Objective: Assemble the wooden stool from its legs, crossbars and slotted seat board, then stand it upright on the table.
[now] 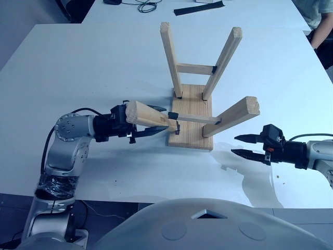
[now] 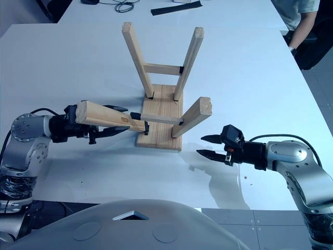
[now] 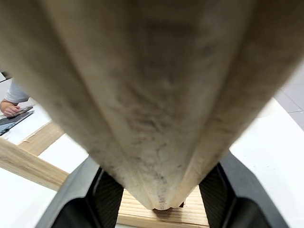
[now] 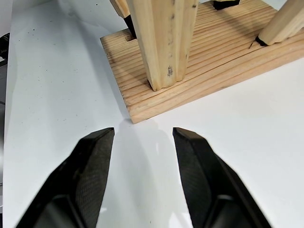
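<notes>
Clock directions are read from the head camera, with 12 o'clock pointing away from the robot.

The white table (image 1: 78,67) carries the stool (image 1: 193,104), which stands inverted. The seat board (image 2: 162,104) lies flat on the tabletop with four legs rising from it.

The far-left leg (image 1: 171,60) and far-right leg (image 1: 222,62) stand at the board's 12 o'clock end, leaning apart at the top. The far crossbar (image 1: 195,68) joins them.

At the 6 o'clock end, the near-right leg (image 1: 231,117) tilts steeply toward 3 o'clock. The near-left leg (image 1: 148,117) tilts steeply toward 9 o'clock. The near crossbar (image 1: 195,118) is joined only to the near-right leg; its left end is free.

The left gripper (image 1: 162,121) is at 9 o'clock from the board, with its fingers clamped on the near-left leg.

The right gripper (image 1: 234,145) hangs just above the table at 4 o'clock from the board. Its fingers are spread apart, hold nothing, and point at the board's near corner.
</notes>
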Tool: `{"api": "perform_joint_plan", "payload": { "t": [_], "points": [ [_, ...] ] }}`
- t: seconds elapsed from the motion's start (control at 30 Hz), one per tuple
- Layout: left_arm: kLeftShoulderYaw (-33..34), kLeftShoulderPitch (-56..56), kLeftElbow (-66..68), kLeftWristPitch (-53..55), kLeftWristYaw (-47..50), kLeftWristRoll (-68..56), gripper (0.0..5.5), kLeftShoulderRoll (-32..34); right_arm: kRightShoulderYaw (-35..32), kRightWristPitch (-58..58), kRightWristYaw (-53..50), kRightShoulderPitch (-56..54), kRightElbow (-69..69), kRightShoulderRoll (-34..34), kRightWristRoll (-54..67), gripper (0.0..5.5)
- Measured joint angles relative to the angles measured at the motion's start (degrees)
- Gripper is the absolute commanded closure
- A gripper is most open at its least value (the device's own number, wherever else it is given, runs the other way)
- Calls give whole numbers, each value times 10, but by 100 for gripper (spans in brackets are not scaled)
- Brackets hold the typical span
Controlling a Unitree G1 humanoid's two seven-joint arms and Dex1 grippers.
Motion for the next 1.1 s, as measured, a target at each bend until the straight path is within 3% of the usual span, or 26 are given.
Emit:
{"api": "perform_joint_plan", "payload": {
  "t": [0.57, 0.73, 1.1],
  "points": [
    [-24, -44, 59, -25, -70, -22, 344, 46, 8, 0, -27, 17, -23, 12, -1, 322],
    [-33, -88, 74, 31, -101, -41, 344, 85, 15, -1, -37, 22, -26, 16, -10, 322],
    [-54, -130, 106, 94, -107, -52, 344, 87, 34, -13, -47, 21, -29, 25, -20, 322]
  ]
}}
